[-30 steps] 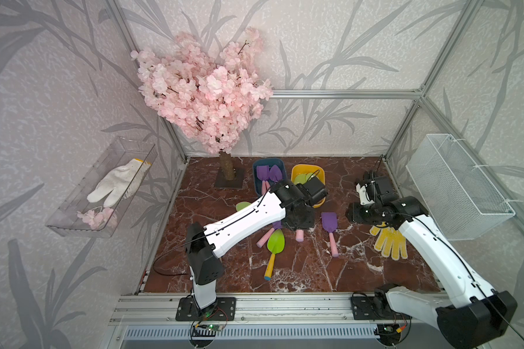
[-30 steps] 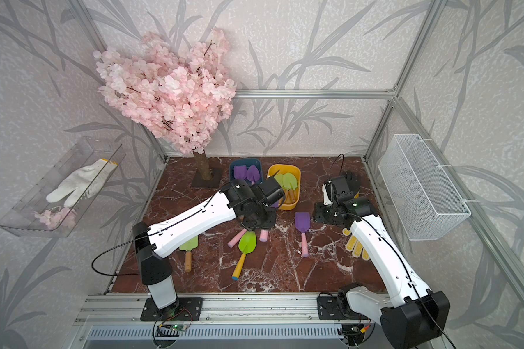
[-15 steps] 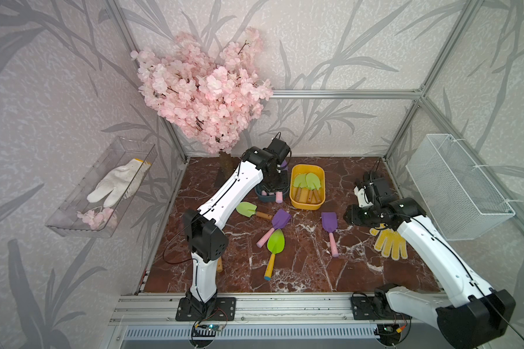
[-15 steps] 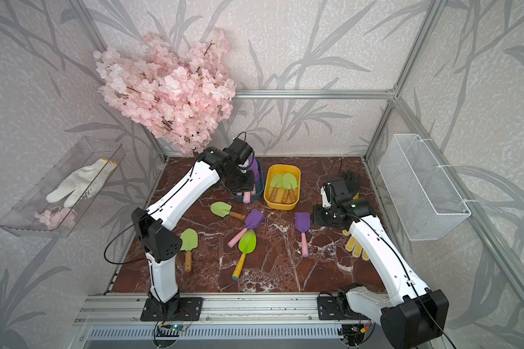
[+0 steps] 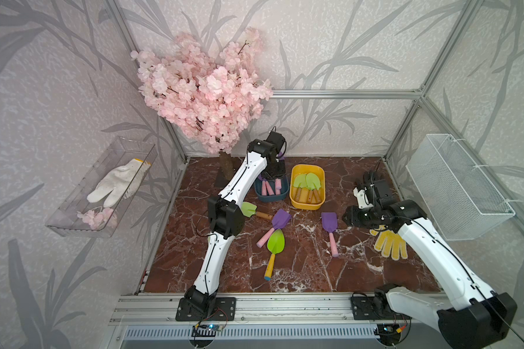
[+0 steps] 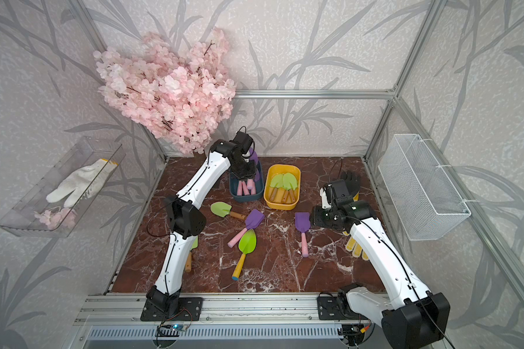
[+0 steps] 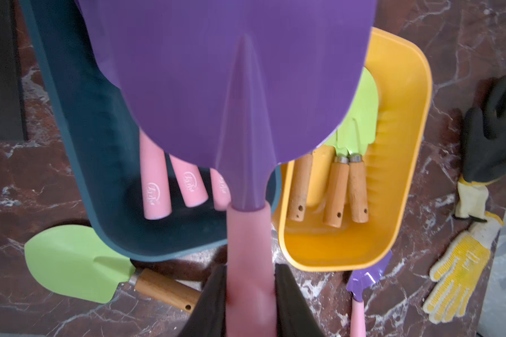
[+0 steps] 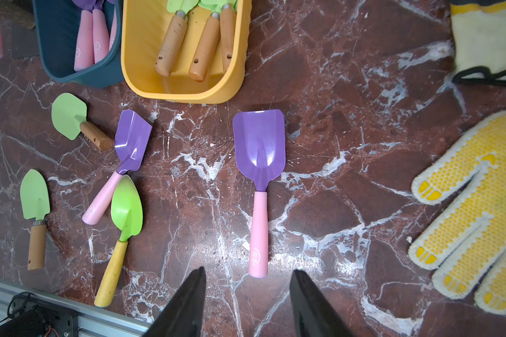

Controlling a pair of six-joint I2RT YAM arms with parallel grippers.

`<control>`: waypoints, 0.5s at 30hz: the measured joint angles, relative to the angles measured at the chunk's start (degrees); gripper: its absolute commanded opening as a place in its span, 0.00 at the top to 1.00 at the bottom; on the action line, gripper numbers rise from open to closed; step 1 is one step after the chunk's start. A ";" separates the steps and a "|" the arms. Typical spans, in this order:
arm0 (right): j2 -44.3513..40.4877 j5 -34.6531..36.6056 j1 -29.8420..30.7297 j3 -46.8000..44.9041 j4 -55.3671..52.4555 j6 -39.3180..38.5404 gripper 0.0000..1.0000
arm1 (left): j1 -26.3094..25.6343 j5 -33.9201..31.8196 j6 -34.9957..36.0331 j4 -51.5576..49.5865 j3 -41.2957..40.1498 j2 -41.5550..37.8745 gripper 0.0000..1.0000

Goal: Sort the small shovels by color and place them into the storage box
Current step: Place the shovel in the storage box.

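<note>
Your left gripper (image 7: 250, 289) is clenched on the pink handle of the purple-bladed shovel (image 7: 231, 73), held over the dark blue plastic bin (image 7: 79, 122). Lower it alongside the 3 pink handles (image 7: 155, 186) inside, clear the rim, then let go. Your right gripper (image 8: 247, 291) hangs empty, jaws apart

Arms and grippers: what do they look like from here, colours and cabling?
The left arm and right arm have white links, black joint housings and thin black cables along them. The left gripper and right gripper have plain black tapered fingers.
</note>
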 measured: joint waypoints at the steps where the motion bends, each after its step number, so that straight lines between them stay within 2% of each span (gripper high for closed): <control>1: -0.04 -0.02 0.00 -0.02 0.00 0.00 0.49 | 0.35 -0.02 -0.09 0.26 0.20 0.79 0.88; 15: -0.13 -0.90 0.02 -0.96 0.00 0.00 0.49 | 2.25 -1.60 -1.60 5.51 3.15 9.57 0.89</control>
